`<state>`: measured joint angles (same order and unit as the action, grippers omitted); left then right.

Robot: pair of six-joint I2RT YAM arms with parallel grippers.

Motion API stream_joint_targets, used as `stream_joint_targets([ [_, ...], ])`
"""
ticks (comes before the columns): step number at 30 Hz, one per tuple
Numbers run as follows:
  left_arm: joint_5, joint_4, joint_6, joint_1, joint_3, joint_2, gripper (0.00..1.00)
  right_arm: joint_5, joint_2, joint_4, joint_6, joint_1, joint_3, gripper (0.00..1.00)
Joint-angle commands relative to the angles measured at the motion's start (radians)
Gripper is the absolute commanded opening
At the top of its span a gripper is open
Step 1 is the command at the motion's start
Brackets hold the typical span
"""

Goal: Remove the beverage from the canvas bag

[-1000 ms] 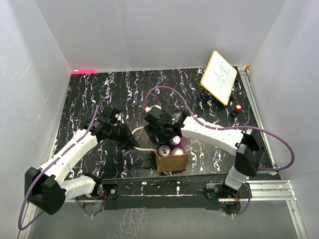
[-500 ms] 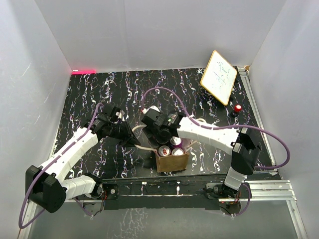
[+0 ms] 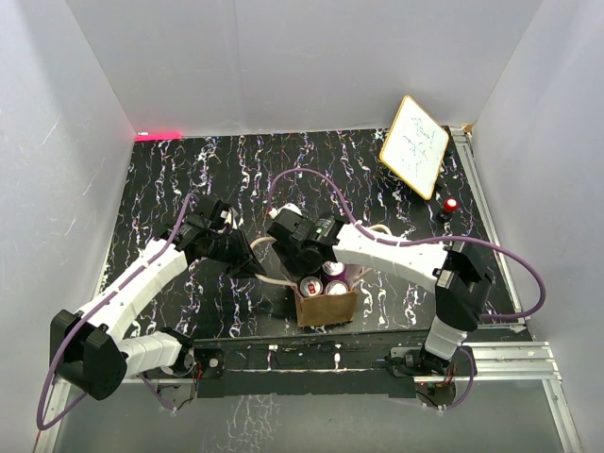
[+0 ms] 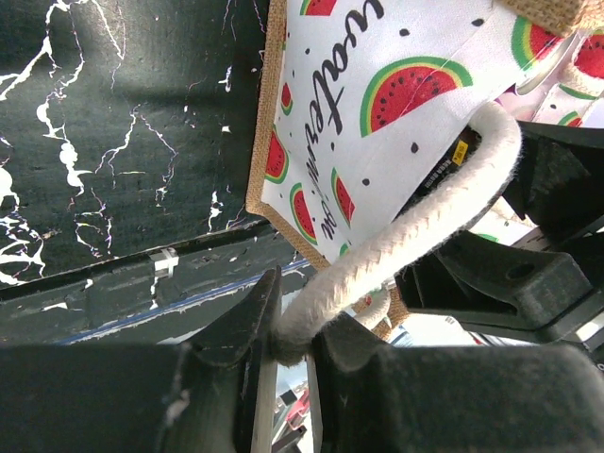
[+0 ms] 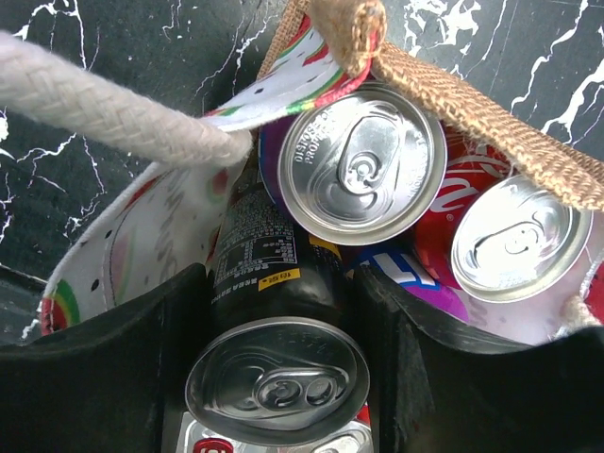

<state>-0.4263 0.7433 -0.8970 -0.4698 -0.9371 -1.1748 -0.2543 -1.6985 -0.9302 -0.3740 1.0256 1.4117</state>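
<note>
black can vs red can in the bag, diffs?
Black can sits between the fingers of the right gripper; red can stands free by the bag rim. Black can's lid looks nearer the wrist camera than red can's. Both upright, unopened, silver lids.

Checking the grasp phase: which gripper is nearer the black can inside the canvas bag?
Right. The right gripper is closed around the black can inside the canvas bag; the left gripper is beside it, pinching a rope handle.
</note>
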Motion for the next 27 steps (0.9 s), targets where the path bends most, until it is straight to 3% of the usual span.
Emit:
stream_joint_targets([
  [1,-0.012,0.025,0.013,-0.003,-0.031,-0.006,0.13,-0.024,0.037,-0.033,-0.009,0.002,0.101,0.44],
  [8,-0.011,0.024,0.014,-0.003,-0.028,0.000,0.13,-0.038,0.079,-0.102,-0.025,0.002,0.278,0.23],
  [20,-0.008,0.010,-0.003,-0.003,0.006,0.021,0.08,0.014,0.284,-0.135,-0.162,0.002,0.180,0.10],
  [27,-0.015,0.007,-0.015,-0.003,0.032,0.046,0.06,-0.050,0.356,-0.136,-0.190,0.001,0.288,0.08],
])
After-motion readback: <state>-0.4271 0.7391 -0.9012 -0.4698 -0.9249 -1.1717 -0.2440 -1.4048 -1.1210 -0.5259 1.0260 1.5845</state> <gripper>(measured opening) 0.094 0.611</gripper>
